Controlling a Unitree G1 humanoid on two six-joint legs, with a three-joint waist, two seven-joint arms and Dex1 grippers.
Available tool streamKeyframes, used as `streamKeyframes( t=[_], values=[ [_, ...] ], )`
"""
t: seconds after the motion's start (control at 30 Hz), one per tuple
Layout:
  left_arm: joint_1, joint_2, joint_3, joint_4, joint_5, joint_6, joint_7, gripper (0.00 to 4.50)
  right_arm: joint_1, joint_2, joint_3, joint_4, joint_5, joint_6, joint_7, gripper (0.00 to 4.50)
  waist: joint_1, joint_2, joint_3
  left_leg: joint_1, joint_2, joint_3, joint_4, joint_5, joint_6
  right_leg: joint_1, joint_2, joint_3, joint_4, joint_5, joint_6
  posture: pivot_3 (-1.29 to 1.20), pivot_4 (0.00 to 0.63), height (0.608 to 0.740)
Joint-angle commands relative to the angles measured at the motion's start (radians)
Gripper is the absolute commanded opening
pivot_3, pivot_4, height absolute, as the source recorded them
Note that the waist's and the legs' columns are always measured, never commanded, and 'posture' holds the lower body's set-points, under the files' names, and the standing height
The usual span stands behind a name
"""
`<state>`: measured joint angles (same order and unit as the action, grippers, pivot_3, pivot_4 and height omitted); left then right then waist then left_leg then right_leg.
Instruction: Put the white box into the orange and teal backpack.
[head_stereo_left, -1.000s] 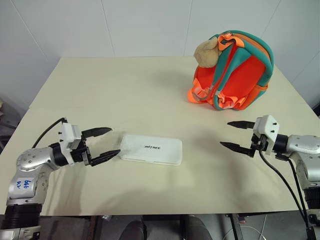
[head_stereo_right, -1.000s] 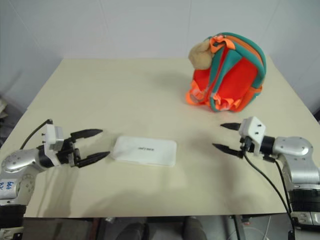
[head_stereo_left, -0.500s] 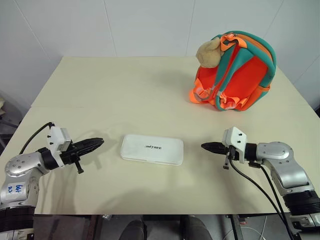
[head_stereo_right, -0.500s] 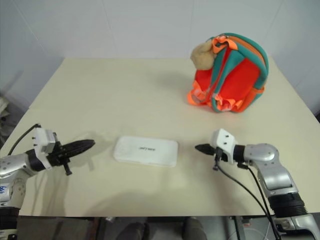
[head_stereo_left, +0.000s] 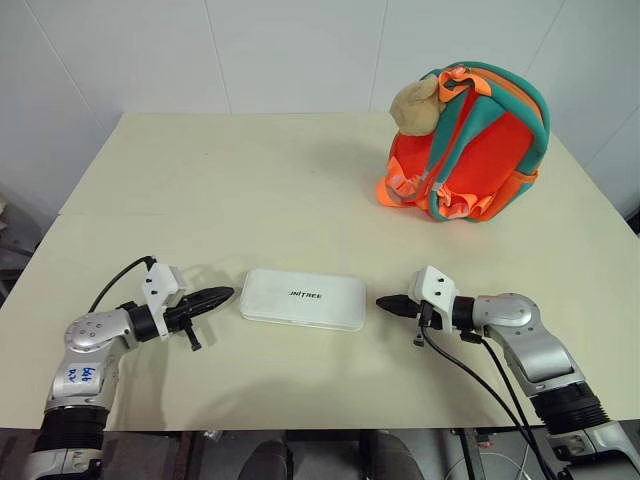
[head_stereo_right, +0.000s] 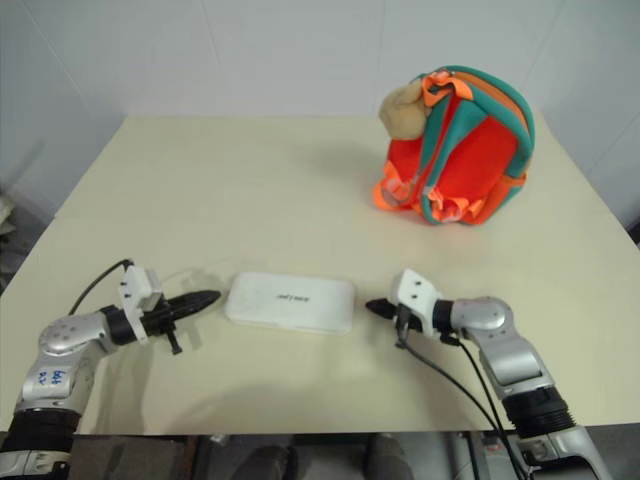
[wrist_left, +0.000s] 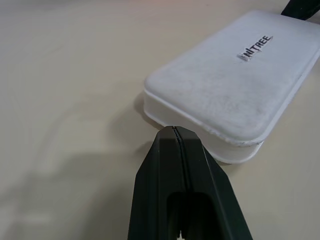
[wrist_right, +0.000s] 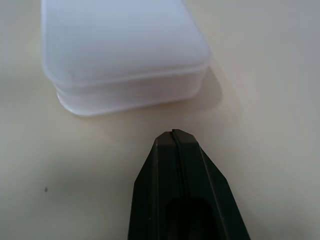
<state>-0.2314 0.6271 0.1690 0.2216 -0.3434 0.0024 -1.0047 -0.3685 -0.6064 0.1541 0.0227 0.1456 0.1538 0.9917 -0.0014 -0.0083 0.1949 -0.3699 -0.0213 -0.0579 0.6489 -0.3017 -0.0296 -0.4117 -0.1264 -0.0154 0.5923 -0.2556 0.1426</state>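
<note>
The white box (head_stereo_left: 304, 298) lies flat on the cream table, lettering up, between my two grippers. My left gripper (head_stereo_left: 226, 294) is shut and empty, its tip just short of the box's left end (wrist_left: 200, 85). My right gripper (head_stereo_left: 383, 303) is also shut and empty, its tip a small gap from the box's right end (wrist_right: 125, 55). The orange and teal backpack (head_stereo_left: 467, 142) stands upright at the far right of the table, straps facing me, with a tan plush toy (head_stereo_left: 415, 104) near its top.
The cream table (head_stereo_left: 250, 190) stretches wide between the box and the backpack. White walls stand behind it. Black cables (head_stereo_left: 480, 365) hang from my right wrist over the table's near edge.
Both grippers went from open to shut. Both hands sank to the table and closed in on the box's two ends, the right one travelling further. The box and backpack have not moved.
</note>
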Motion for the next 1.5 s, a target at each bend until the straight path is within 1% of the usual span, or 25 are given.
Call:
streamKeyframes(
  t=[0.03, 0.23, 0.5, 0.7, 1.1, 1.33, 1.5],
  values=[
    [-0.01, -0.013, -0.008, 0.008, 0.01, -0.026, 0.008, 0.0, -0.016, 0.009, 0.002, -0.062, 0.004, 0.025, -0.014, 0.12, 0.0, 0.0, 0.0, 0.0, 0.0, 0.0, 0.0, 0.0, 0.0, 0.0, 0.0, 0.0, 0.0, 0.0, 0.0, 0.0, 0.15, 0.74],
    [-0.012, -0.041, -0.024, 0.015, 0.003, -0.029, 0.005, 0.0, -0.021, 0.015, -0.001, -0.09, 0.008, 0.059, -0.019, 0.12, 0.0, 0.0, 0.0, 0.0, 0.0, 0.0, 0.0, 0.0, 0.0, 0.0, 0.0, 0.0, 0.0, 0.0, 0.0, 0.0, 0.15, 0.74],
    [0.008, -0.072, -0.041, -0.032, -0.031, -0.004, -0.027, 0.0, -0.029, 0.0, -0.021, -0.071, 0.007, 0.068, -0.015, 0.12, 0.0, -0.001, 0.0, 0.0, 0.0, 0.0, 0.0, 0.0, 0.0, 0.0, 0.0, 0.0, 0.0, 0.0, 0.0, 0.0, 0.15, 0.74],
    [0.042, -0.086, -0.058, -0.081, -0.043, 0.02, -0.045, 0.0, -0.029, -0.043, -0.059, -0.036, 0.016, 0.054, -0.001, 0.12, 0.001, -0.001, 0.0, 0.0, 0.0, 0.0, 0.0, 0.0, 0.0, 0.0, 0.0, 0.0, -0.001, 0.0, 0.0, 0.0, 0.15, 0.74],
    [0.106, -0.135, -0.116, -0.175, -0.043, 0.052, -0.032, 0.0, 0.023, -0.159, -0.118, -0.018, 0.05, 0.05, 0.085, 0.12, 0.001, -0.001, 0.0, 0.0, 0.0, 0.0, 0.001, -0.001, 0.001, 0.0, 0.0, 0.0, -0.003, 0.0, 0.0, 0.0, 0.15, 0.74],
    [0.095, -0.152, -0.125, -0.172, -0.019, 0.038, -0.003, 0.0, 0.048, -0.17, -0.12, -0.045, 0.073, 0.072, 0.103, 0.12, 0.001, -0.001, 0.0, 0.001, 0.0, 0.0, 0.002, -0.001, 0.002, 0.0, 0.0, 0.001, -0.002, 0.0, 0.0, 0.0, 0.15, 0.74],
    [0.07, -0.153, -0.13, -0.15, -0.014, 0.033, 0.006, 0.0, 0.052, -0.157, -0.107, -0.071, 0.086, 0.09, 0.1, 0.12, 0.002, -0.001, 0.0, 0.001, 0.0, 0.0, 0.002, -0.001, 0.002, 0.0, 0.0, 0.001, -0.002, 0.0, 0.0, 0.0, 0.15, 0.74]
  ],
)
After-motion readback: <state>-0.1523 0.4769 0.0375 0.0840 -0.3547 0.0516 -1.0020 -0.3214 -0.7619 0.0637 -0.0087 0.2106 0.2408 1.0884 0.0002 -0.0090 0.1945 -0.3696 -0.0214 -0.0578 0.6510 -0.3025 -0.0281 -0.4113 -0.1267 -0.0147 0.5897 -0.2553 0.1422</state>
